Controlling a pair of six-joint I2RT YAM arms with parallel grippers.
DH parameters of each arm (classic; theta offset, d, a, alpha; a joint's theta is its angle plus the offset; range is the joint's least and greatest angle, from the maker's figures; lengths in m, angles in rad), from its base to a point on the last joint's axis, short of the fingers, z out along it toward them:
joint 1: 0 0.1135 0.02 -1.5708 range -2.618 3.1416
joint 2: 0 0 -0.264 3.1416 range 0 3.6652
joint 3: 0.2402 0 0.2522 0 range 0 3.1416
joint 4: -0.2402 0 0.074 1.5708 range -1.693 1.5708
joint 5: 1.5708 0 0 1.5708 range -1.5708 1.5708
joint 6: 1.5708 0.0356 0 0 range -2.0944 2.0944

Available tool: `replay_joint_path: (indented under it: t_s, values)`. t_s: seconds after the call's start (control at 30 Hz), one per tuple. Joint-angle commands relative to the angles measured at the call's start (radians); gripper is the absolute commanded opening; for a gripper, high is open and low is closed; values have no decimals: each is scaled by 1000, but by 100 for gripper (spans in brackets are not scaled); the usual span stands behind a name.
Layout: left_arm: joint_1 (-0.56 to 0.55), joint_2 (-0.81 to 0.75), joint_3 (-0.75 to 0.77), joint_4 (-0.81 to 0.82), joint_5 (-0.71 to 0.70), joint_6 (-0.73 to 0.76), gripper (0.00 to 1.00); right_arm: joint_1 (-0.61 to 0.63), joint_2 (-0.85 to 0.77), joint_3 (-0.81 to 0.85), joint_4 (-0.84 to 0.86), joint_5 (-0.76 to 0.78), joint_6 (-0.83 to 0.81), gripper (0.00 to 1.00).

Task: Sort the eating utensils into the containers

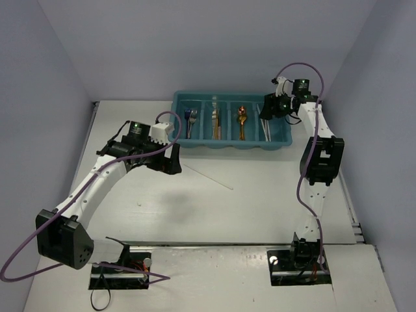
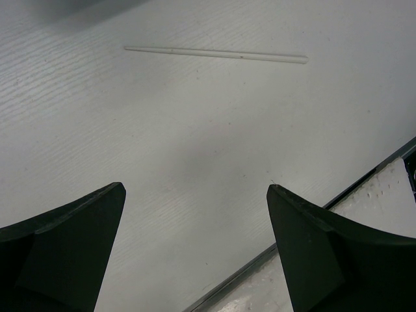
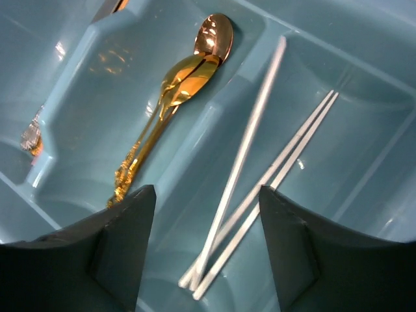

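Observation:
The teal tray [image 1: 227,148] stands at the back of the table. Its compartments hold, from left to right, silver utensils [image 1: 190,121], silver and gold utensils [image 1: 216,121] together, gold spoons [image 1: 242,121] and pale chopsticks [image 1: 267,127]. My right gripper [image 1: 266,112] is open and empty above the rightmost compartment. In the right wrist view it [image 3: 207,195] hangs over three chopsticks [image 3: 250,140], one of them blurred, beside the gold spoons [image 3: 179,84] in the tray [image 3: 364,130]. One chopstick [image 1: 208,177] lies loose on the table. My left gripper [image 1: 170,162] is open and empty just left of it, and the chopstick [image 2: 214,54] lies ahead of the gripper [image 2: 195,195].
Grey walls close in the table on the left, back and right. In the left wrist view a dark seam [image 2: 312,214] marks the table's edge beside a white panel. The arm bases [image 1: 120,273] [image 1: 299,263] sit on plates at the near edge.

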State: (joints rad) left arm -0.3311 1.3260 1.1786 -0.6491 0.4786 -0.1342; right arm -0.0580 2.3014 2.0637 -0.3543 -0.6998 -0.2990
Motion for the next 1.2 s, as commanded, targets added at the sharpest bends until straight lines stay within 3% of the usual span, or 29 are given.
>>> replay_joint_path:
  t_s: [0.0,0.1,0.2,0.4,0.53,0.77,0.9,1.17]
  values:
    - [9,2,20,31,22,-11,91,6,-59,87,17,-33,48,67]
    - [9,5,21,31,18,-21,91,9,-136,138,18,-55,64,63]
    - [9,-3,23,34,5,-33,91,45,-257,117,17,-43,-26,47]
    - [10,-21,25,58,-22,-51,91,313,-563,-280,-65,140,-311,31]
    - [18,-38,32,66,-34,-68,91,482,-627,-485,-113,199,-333,26]
    - [133,-114,63,135,-26,-117,94,647,-579,-642,-187,268,-304,23]
    - [233,-138,88,164,10,-146,94,686,-513,-642,-198,317,-299,26]
    - [325,-163,70,143,34,-141,94,734,-354,-590,-200,365,-281,27]
